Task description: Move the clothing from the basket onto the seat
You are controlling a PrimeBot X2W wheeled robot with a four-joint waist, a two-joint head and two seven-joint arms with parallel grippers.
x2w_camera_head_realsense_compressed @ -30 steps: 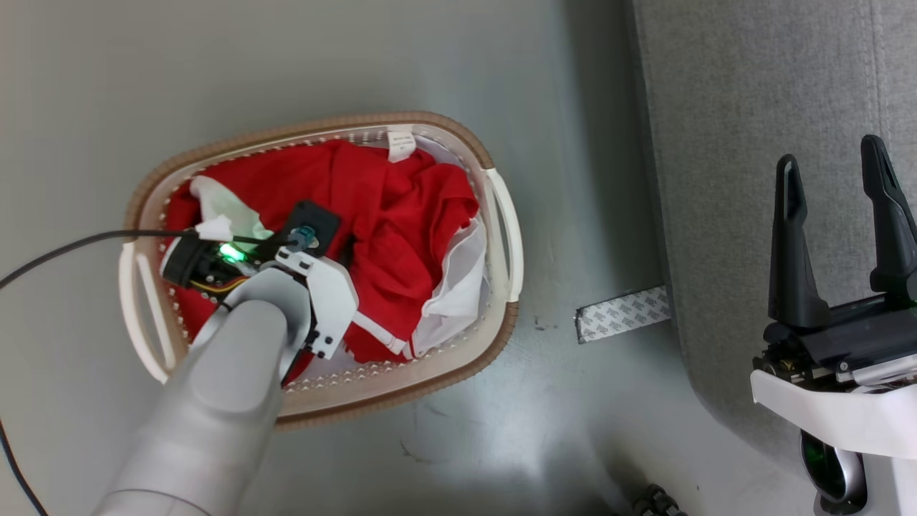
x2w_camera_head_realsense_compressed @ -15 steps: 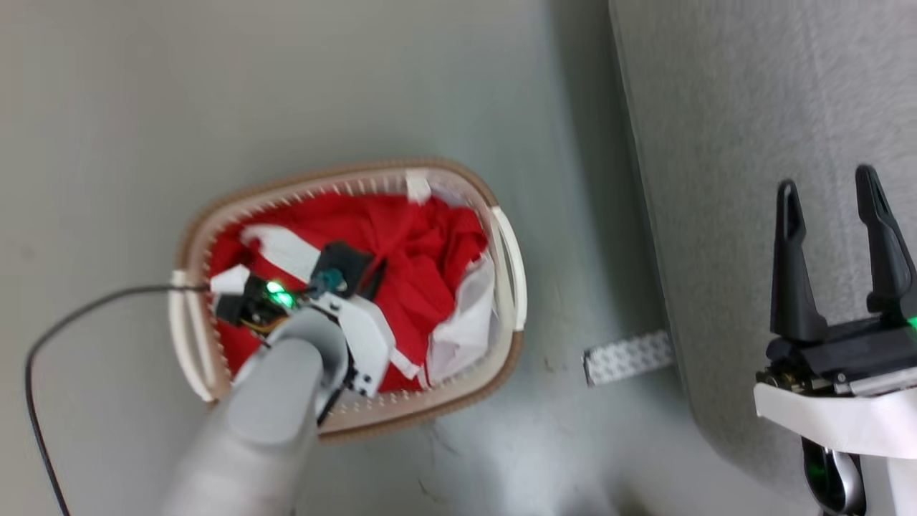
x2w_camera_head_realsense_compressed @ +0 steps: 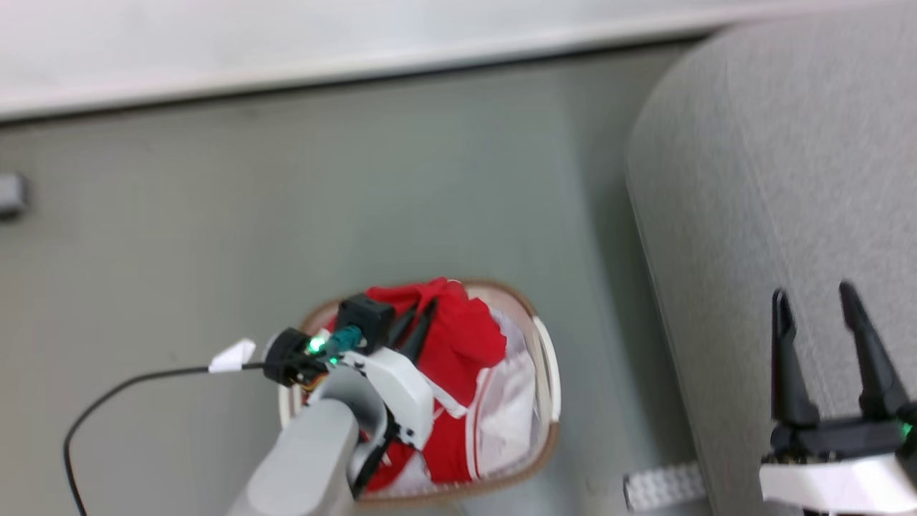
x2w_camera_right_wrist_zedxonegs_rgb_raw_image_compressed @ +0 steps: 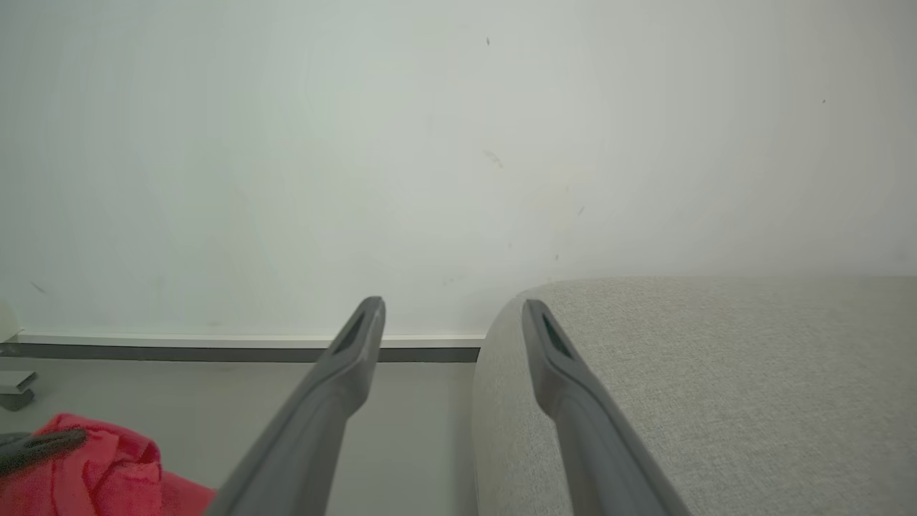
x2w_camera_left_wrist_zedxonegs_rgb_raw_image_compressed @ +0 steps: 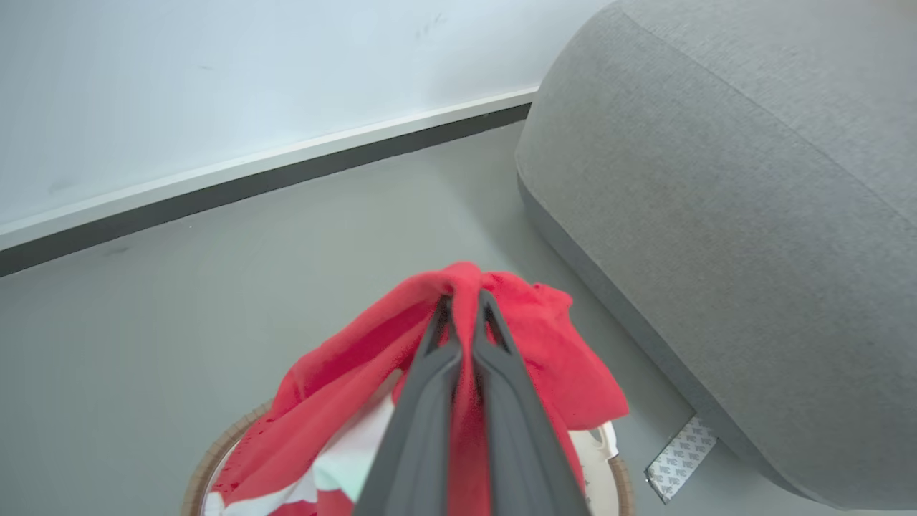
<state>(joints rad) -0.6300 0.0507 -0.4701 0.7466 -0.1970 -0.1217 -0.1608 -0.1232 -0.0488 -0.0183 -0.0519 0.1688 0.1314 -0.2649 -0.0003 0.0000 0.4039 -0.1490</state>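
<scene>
The red clothing (x2w_camera_head_realsense_compressed: 458, 344) with white trim is drawn up out of the cream basket (x2w_camera_head_realsense_compressed: 548, 358); its lower part still hangs into the basket. My left gripper (x2w_camera_head_realsense_compressed: 419, 319) is shut on a fold at the top of the clothing (x2w_camera_left_wrist_zedxonegs_rgb_raw_image_compressed: 534, 337), the fabric pinched between both fingers (x2w_camera_left_wrist_zedxonegs_rgb_raw_image_compressed: 430, 380). The basket's brown rim (x2w_camera_left_wrist_zedxonegs_rgb_raw_image_compressed: 204, 469) lies below it. The grey seat (x2w_camera_head_realsense_compressed: 774, 179) fills the right side, and its rounded end (x2w_camera_left_wrist_zedxonegs_rgb_raw_image_compressed: 716, 179) lies close to the right of the basket. My right gripper (x2w_camera_head_realsense_compressed: 817, 304) stands open over the seat's edge, holding nothing. A bit of the clothing (x2w_camera_right_wrist_zedxonegs_rgb_raw_image_compressed: 100, 473) sits at the right wrist view's lower left.
A white wall with a dark skirting (x2w_camera_left_wrist_zedxonegs_rgb_raw_image_compressed: 272, 179) runs behind the grey floor (x2w_camera_head_realsense_compressed: 286, 201). A strip of patterned tape (x2w_camera_head_realsense_compressed: 663, 484) lies on the floor by the seat's base. A black cable (x2w_camera_head_realsense_compressed: 129, 383) trails left from my left wrist. A small grey object (x2w_camera_head_realsense_compressed: 11, 193) sits at the far left.
My left gripper has shut on the clothing and lifted a bunch of it up out of the basket. The head camera has tilted up, so the wall now shows. The right gripper stays open.
</scene>
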